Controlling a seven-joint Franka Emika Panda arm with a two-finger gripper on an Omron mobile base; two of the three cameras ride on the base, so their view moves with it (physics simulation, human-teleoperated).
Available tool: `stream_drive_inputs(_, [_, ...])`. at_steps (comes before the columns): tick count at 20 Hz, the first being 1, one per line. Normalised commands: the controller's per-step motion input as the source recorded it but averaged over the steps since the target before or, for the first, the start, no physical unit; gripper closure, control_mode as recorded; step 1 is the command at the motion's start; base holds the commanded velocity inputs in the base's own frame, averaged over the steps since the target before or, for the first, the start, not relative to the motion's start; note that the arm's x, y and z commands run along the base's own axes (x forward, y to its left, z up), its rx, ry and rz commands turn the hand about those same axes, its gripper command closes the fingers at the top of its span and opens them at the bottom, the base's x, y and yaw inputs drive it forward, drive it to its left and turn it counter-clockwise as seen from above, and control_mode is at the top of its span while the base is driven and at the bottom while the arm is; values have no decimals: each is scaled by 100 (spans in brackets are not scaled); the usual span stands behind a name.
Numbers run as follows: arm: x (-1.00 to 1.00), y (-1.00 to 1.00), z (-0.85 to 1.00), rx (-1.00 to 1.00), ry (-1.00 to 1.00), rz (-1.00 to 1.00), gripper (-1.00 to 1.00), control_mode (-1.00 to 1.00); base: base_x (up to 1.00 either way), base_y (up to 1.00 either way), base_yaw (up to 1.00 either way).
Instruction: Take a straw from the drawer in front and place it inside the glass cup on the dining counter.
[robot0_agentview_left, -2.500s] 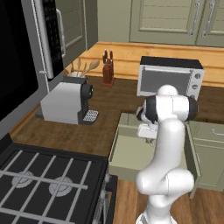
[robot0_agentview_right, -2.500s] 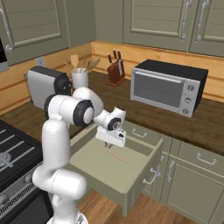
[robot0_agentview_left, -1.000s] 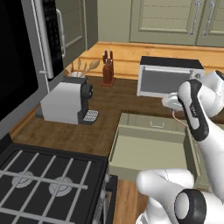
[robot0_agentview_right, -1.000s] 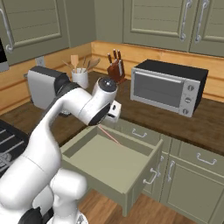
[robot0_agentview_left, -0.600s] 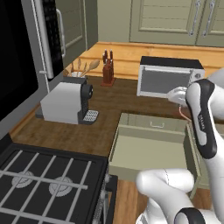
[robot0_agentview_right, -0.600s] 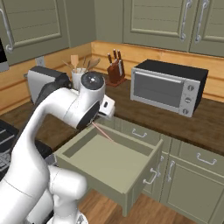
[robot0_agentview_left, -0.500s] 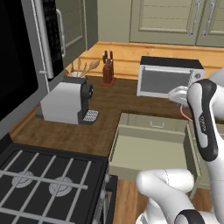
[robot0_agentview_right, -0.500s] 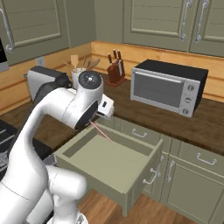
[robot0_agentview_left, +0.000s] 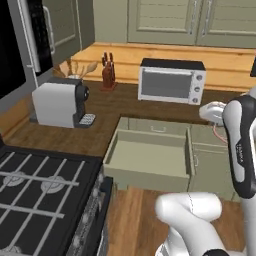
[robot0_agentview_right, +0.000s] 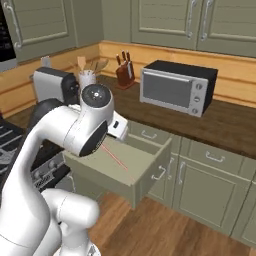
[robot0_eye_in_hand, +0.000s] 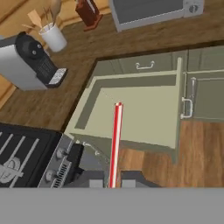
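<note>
- Reddish-pink and very thin, the straw (robot0_eye_in_hand: 115, 140) is being gripped between the closed jaws of the gripper (robot0_eye_in_hand: 113, 180), running straight out from the fingertips.
- Below and ahead of the jaws, the pale green drawer (robot0_eye_in_hand: 131, 114) is standing pulled open, its light interior showing.
- From the right base view, the straw (robot0_agentview_right: 116, 158) is slanting down from the gripper (robot0_agentview_right: 102, 143) above the open drawer (robot0_agentview_right: 131, 170), without touching it.
- Beyond the drawer, past the jaws, a toaster oven (robot0_eye_in_hand: 148, 10) is sitting on the dark wood counter (robot0_eye_in_hand: 83, 61).
- Off to one side of the jaws, a grey coffee machine (robot0_eye_in_hand: 27, 61) is standing beside a white utensil cup (robot0_eye_in_hand: 54, 36).
</note>
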Motion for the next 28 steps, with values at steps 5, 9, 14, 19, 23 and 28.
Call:
stream_drive_inputs(5, [0,0,0,0,0,0,100,100,-92,-84,-28])
stream_drive_inputs(9, [0,0,0,0,0,0,100,100,-10,-91,-60])
stream_drive_inputs(14, [0,0,0,0,0,0,100,100,0,-65,-79])
stream_drive_inputs(19, [0,0,0,0,0,0,100,100,0,-39,-87])
stream_drive_inputs(23, [0,0,0,0,0,0,100,100,0,-33,-89])
stream_drive_inputs(28, [0,0,0,0,0,0,100,100,0,-36,-87])
